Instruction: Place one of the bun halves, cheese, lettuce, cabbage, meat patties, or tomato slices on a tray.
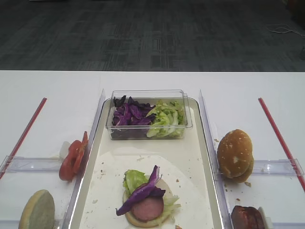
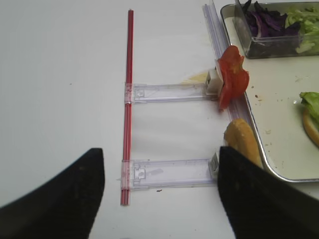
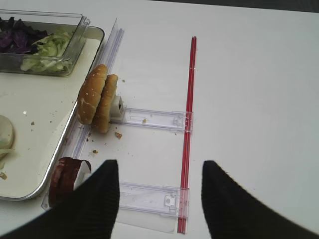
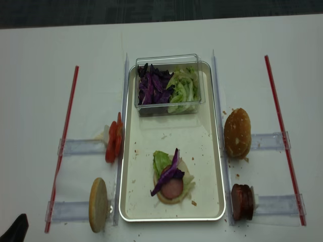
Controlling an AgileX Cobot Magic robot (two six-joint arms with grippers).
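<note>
Cabbage strip [image 1: 141, 189] lies across a meat patty [image 1: 147, 208] and lettuce [image 1: 135, 179] on a pale bun half [image 1: 145, 220] near the front end of the tray [image 1: 190, 157]; more cabbage and lettuce fill the clear plastic tub [image 1: 148, 114] at the tray's far end. Outside the left rim stand tomato slices [image 1: 72, 157] and a bun half [image 1: 38, 210] on clear holders, and outside the right rim stand seeded bun halves [image 1: 234, 155] and dark patties [image 1: 248, 218]. Left gripper [image 2: 160, 191] hangs over the bare table with jaws spread wide and nothing between them, and right gripper [image 3: 159, 199] likewise has its jaws spread and holds nothing.
</note>
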